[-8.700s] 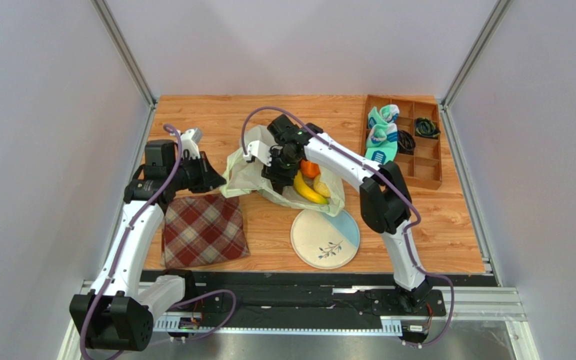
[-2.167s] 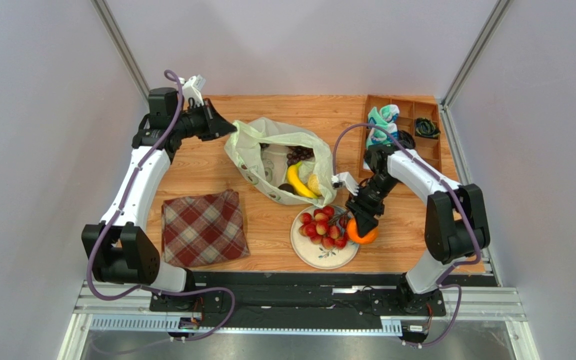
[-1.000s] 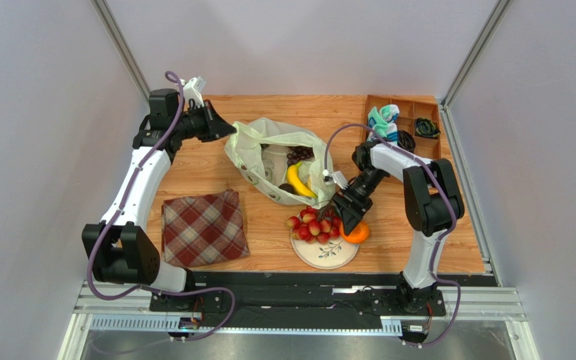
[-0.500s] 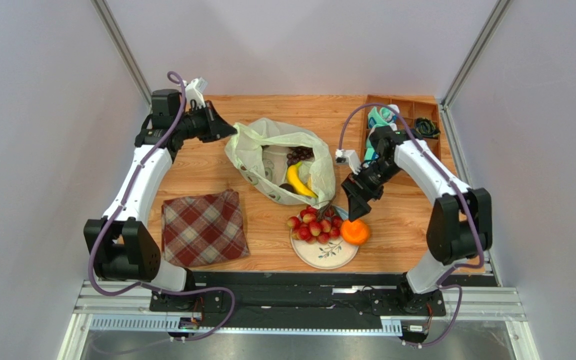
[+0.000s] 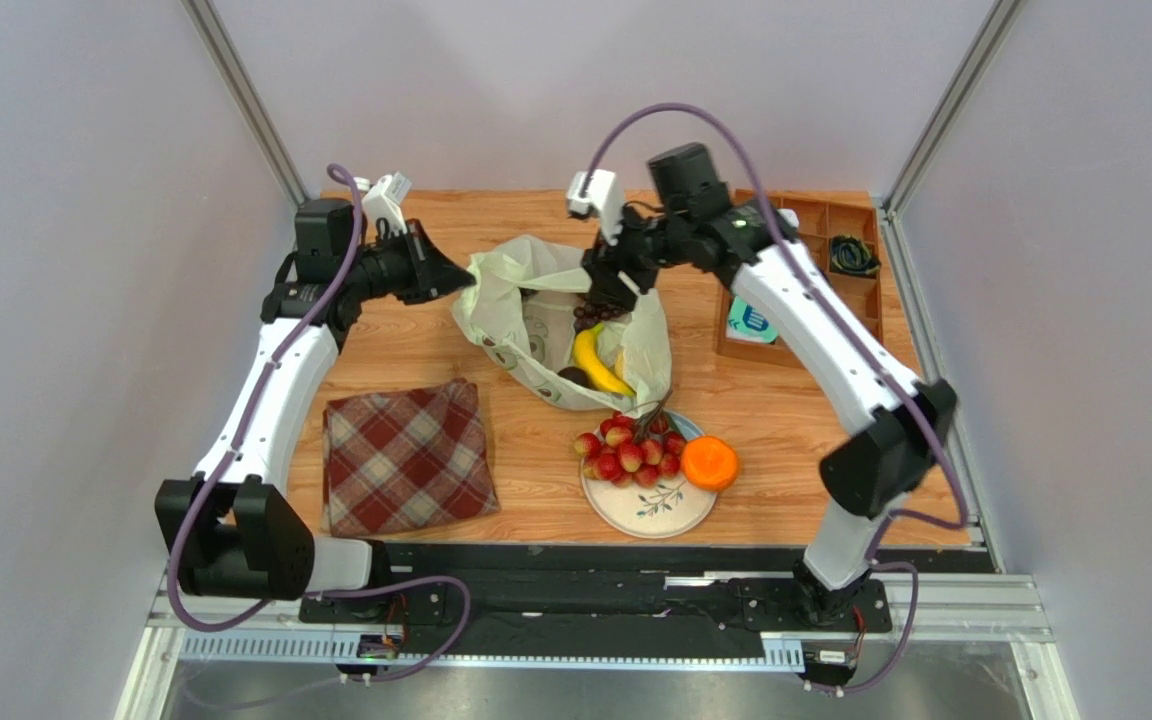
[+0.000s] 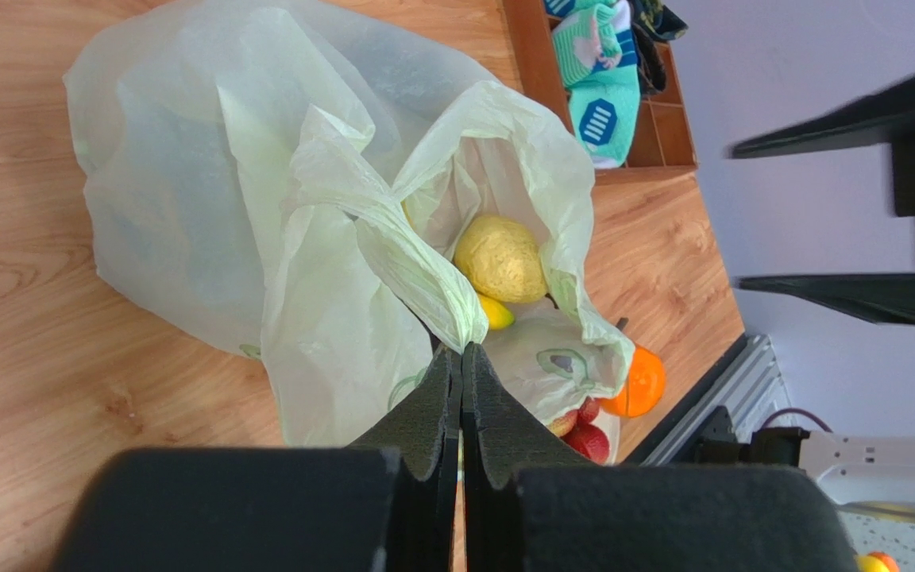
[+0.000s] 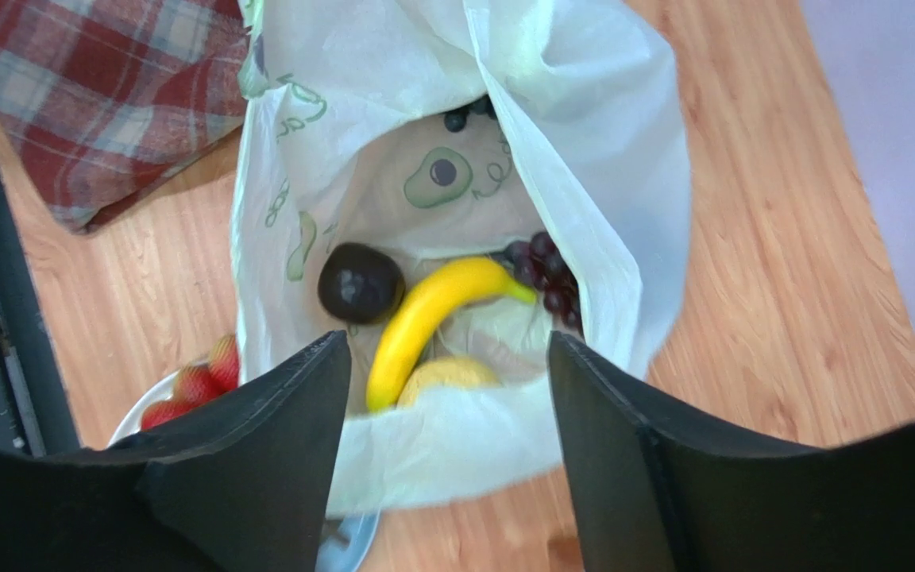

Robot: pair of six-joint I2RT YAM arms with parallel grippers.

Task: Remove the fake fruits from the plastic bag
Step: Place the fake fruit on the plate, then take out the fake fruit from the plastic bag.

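The plastic bag (image 5: 515,323) lies open at mid-table. My left gripper (image 5: 458,275) is shut on its loop handle (image 6: 409,268) and holds the mouth up. My right gripper (image 5: 608,293) is open and empty above the bag mouth, with its jaws either side of the near rim in the right wrist view (image 7: 448,340). Inside the bag are the banana (image 7: 427,316), dark plum (image 7: 359,283), dark purple grapes (image 7: 546,274) and pear (image 7: 444,378). The red grapes (image 5: 630,447) and the orange (image 5: 710,462) rest on the plate (image 5: 657,513).
A red plaid cloth (image 5: 406,458) lies at the front left. A wooden compartment tray (image 5: 838,315) at the back right holds a teal sock (image 6: 600,72) and black cables (image 5: 853,255). Grey walls enclose the table.
My right gripper has left the orange on the plate and swung up and left to above the bag mouth, open. My left gripper stays shut on the handle.
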